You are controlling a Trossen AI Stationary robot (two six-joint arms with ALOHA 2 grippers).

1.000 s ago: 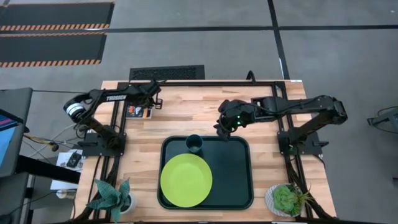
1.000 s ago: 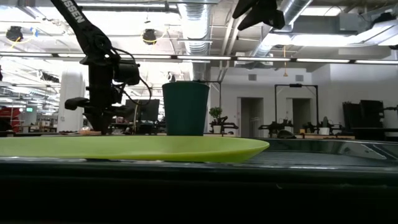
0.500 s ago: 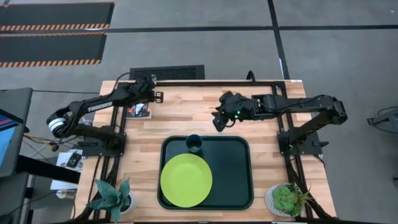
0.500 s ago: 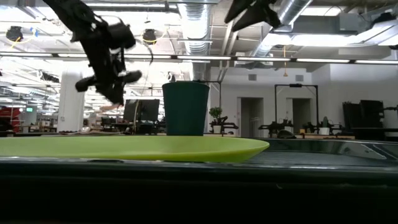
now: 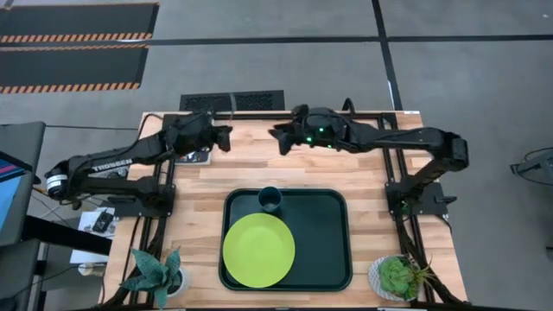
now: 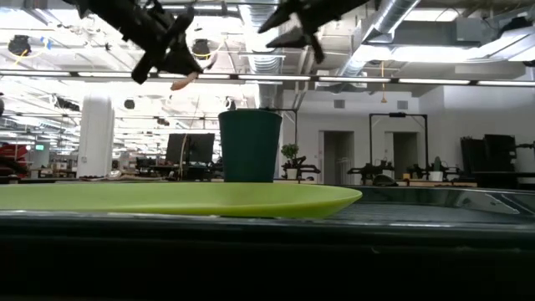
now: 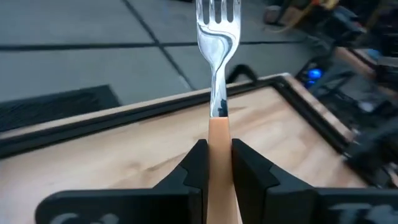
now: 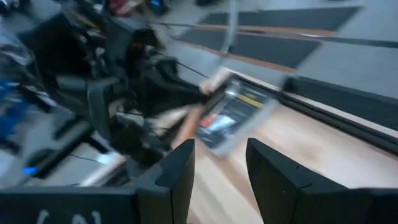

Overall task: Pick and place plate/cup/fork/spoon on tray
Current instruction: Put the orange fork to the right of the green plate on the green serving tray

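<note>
My left gripper (image 5: 220, 134) is shut on the fork (image 7: 217, 37) above the table's far left part; it also shows in the low view (image 6: 171, 63). My right gripper (image 5: 278, 138) is open and empty, up in the air just right of the left one, with its fingers toward it (image 8: 221, 146). The dark green tray (image 5: 321, 246) lies on the near middle of the table. The lime-green plate (image 5: 258, 250) lies flat in the tray's near left part. The teal cup (image 5: 270, 199) stands upright at its far left rim. I cannot make out the spoon. My left gripper pinches the fork's orange handle (image 7: 218, 134) between its two fingers, close to where the metal neck starts. The fork stands crosswise to the fingers, and its silver tines (image 7: 217, 12) stick up above them. The fork is lifted clear of the table.
A small printed card (image 5: 194, 155) lies on the wood at the far left, below the left arm. Potted plants stand at the near left (image 5: 155, 272) and near right (image 5: 399, 276) corners. Bare wood (image 5: 285, 168) runs between the tray and the far edge.
My left gripper has risen from the table's far left with the fork, lifting it clear, and has swung toward the right. My right gripper has gone from above the tray's far edge toward the far edge and the left, turning toward the left gripper.
</note>
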